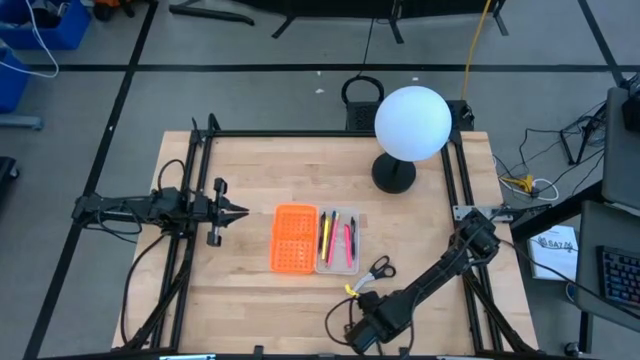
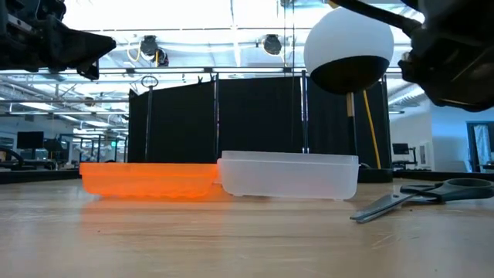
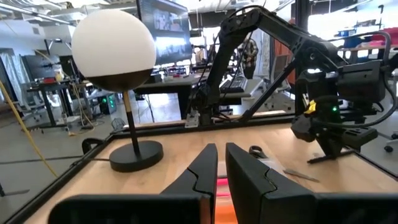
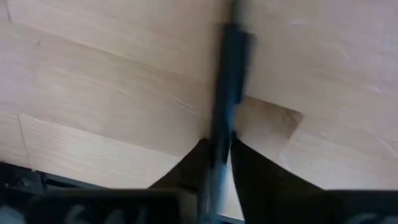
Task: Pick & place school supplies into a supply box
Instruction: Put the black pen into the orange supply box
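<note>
I see the right gripper point(image 4: 216, 163) at the bench's point(image 1: 250, 170) six o'clock edge — fingers pinched on a dark pen point(image 4: 229, 81); left gripper point(image 3: 221, 177) waits at nine o'clock, fingers nearly closed, empty.

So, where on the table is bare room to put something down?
Bare wood lies between the lamp base and the supply box, and beside the orange lid below the left gripper. Crowded: scissors and right gripper.
</note>
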Motion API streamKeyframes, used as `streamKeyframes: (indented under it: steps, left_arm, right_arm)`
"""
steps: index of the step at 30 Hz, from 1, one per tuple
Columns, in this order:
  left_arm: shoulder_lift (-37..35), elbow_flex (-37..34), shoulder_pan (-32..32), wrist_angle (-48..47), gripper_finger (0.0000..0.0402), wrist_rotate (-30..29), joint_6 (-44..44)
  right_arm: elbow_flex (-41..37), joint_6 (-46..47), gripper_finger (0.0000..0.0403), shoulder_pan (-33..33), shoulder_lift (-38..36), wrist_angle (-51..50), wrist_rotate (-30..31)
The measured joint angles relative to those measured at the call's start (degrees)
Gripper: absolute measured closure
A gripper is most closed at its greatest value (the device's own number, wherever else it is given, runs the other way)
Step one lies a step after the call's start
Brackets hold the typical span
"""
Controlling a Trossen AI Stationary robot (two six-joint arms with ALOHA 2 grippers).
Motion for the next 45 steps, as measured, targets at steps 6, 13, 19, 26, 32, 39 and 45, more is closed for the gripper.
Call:
streamKeyframes:
  steps: [6,13,19,26,32,39,45]
  left_arm:
    - [0.0,0.0,0.0,-1.5,0.0360,0.0,0.0]
    - [0.0,0.0,0.0,-3.2,0.0360,0.0,-2.2]
    - [0.0,0.0,0.0,-3.8,0.0360,0.0,-3.5]
    - [0.0,0.0,0.0,-4.5,0.0360,0.1,-3.6]
    - [0.0,0.0,0.0,-4.7,0.0360,0.1,-3.6]
    - [0.0,0.0,0.0,-4.7,0.0360,0.1,-3.2]
    - [0.0,0.0,0.0,-5.1,0.0360,0.1,-2.9]
  right_arm:
    - [-1.5,-1.7,0.0383,-0.2,-0.2,2.8,0.0]
    - [-1.7,-3.1,0.0383,-1.2,-4.6,4.2,5.2]
    - [-2.1,-4.0,0.0383,-2.1,-13.8,1.9,27.0]
    - [-1.9,-7.8,0.0383,-7.1,-20.7,-0.2,38.2]
    - [-1.8,-19.4,0.0383,-18.6,-22.0,0.7,31.8]
    - [-1.8,-29.8,0.0383,-30.6,-21.3,1.0,22.3]
    - [-2.1,-32.8,0.0383,-34.4,-18.8,3.2,15.7]
